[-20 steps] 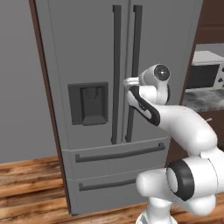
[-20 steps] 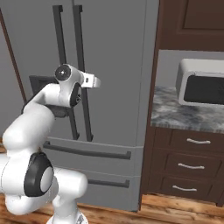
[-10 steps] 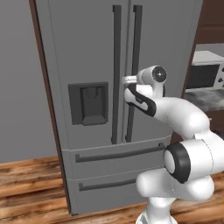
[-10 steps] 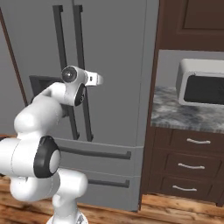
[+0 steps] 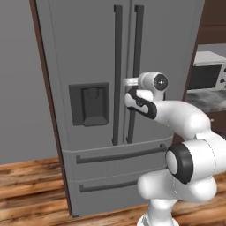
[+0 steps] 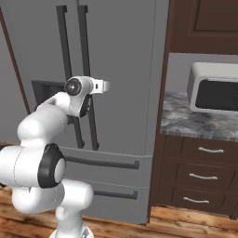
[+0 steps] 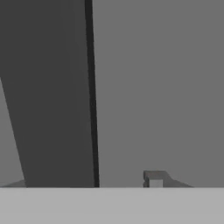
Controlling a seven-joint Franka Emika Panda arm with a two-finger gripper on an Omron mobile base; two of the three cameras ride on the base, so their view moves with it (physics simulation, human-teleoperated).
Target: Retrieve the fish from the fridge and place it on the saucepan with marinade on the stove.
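The grey fridge (image 5: 92, 53) stands shut, its two dark vertical handles side by side at the door seam. My gripper (image 5: 127, 82) is pressed up to the right door's handle (image 5: 137, 48) at mid height, also seen from the other side as the gripper (image 6: 103, 85) beside that handle (image 6: 86, 42). Close up, the dark handle (image 7: 52, 96) runs down the left, with one fingertip (image 7: 154, 178) to its right and the other hidden. The fish is hidden behind the doors. The saucepan with marinade and the stove are out of view.
A dark dispenser panel (image 5: 90, 103) sits in the left door, with two drawers (image 5: 114, 156) below. Right of the fridge are a marble counter (image 6: 195, 122) with a microwave (image 6: 214, 88), dark wood drawers (image 6: 200, 176) and an upper cabinet. Wood floor lies in front.
The hand has edged closer to the right door's handle and the arm has stretched forward a little. The fridge doors have not moved.
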